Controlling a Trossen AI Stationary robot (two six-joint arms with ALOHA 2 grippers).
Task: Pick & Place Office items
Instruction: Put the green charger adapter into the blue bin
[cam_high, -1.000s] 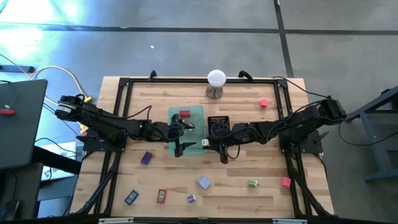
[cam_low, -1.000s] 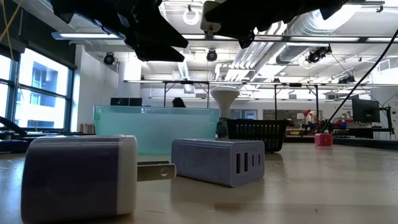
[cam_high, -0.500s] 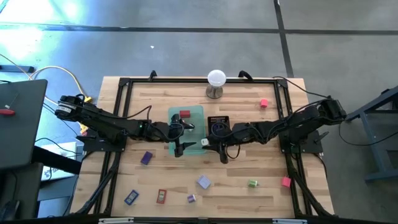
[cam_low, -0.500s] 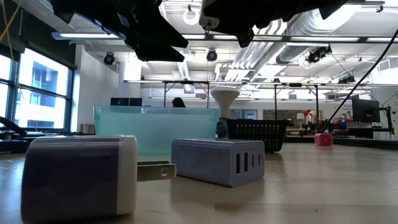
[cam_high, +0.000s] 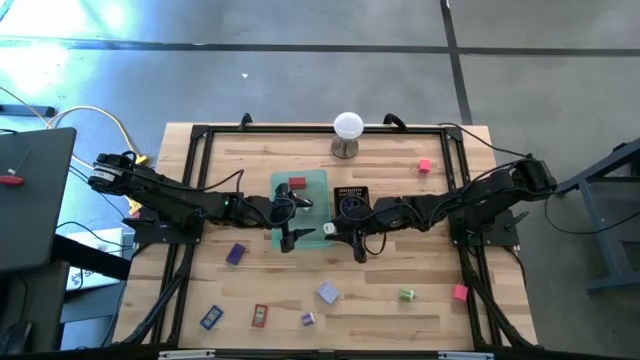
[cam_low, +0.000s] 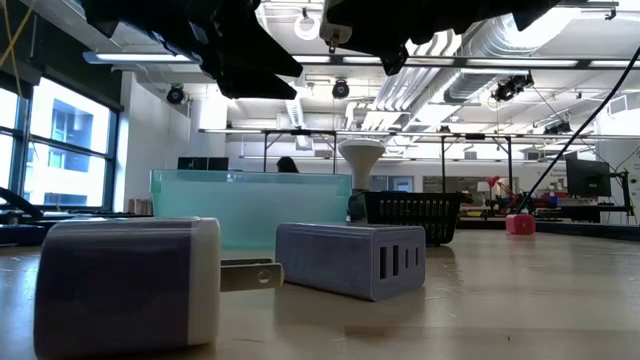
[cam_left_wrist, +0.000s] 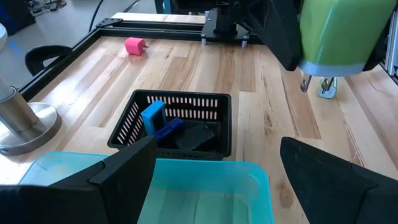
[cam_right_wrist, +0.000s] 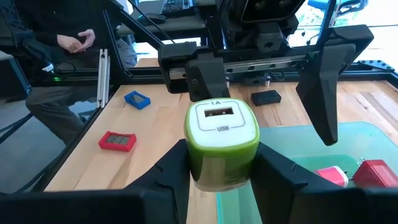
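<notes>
Green charger, pinched in right gripper.
Held above green tray; left gripper spread wide over same tray.

We see the office items scattered around the table. A green and white charger block with a USB port facing up sits clamped between the right hand's fingers. A red block lies inside the translucent green tray. In the black mesh tray we find a blue piece leaning upright beside a flat black piece. A pink block rests near the far right of the table, another pink one at the near right edge. A small green piece, a lilac block, a small purple piece, a flat red item, a flat blue item and a purple block lie on the near half.
</notes>
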